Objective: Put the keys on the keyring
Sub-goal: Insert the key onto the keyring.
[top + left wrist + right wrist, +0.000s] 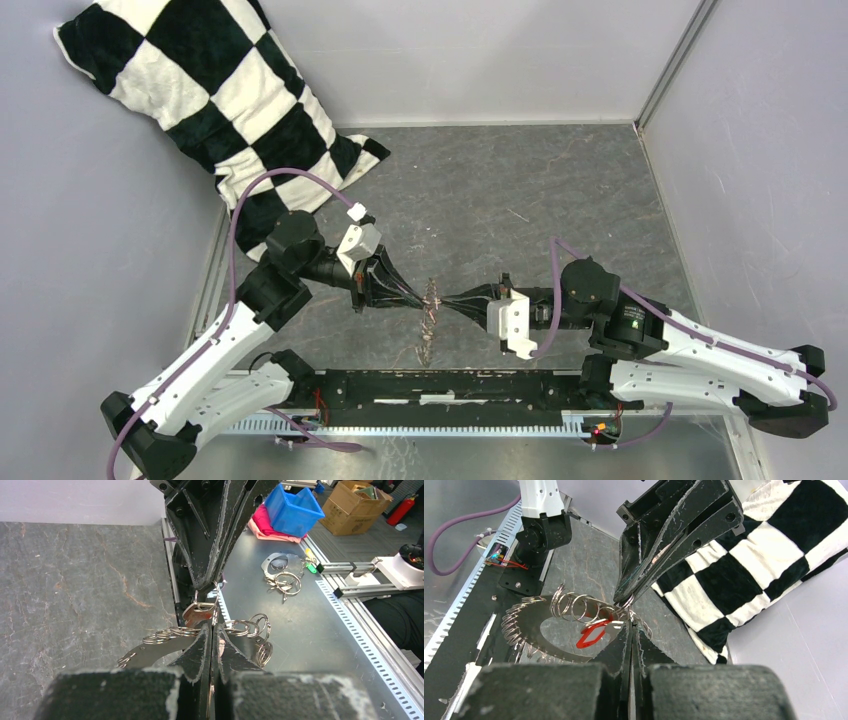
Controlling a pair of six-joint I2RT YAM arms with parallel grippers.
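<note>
Left fingers (196,652) and right fingers (620,652) are pressed shut, tip to tip, on the keyring (429,312) over the counter (560,200). The key (199,614) is seen dangling between them. If either pinch is loosened, chain and key could be dropped. Beyond, a blue bin (295,510) is seen, contents hidden.

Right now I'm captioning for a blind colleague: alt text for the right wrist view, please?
Two black grippers, the right gripper from below and the left gripper from above, meet tip to tip, both shut on a keyring of linked silver rings. A red tag shows by the tips; a checkered pillow fills the right.
</note>
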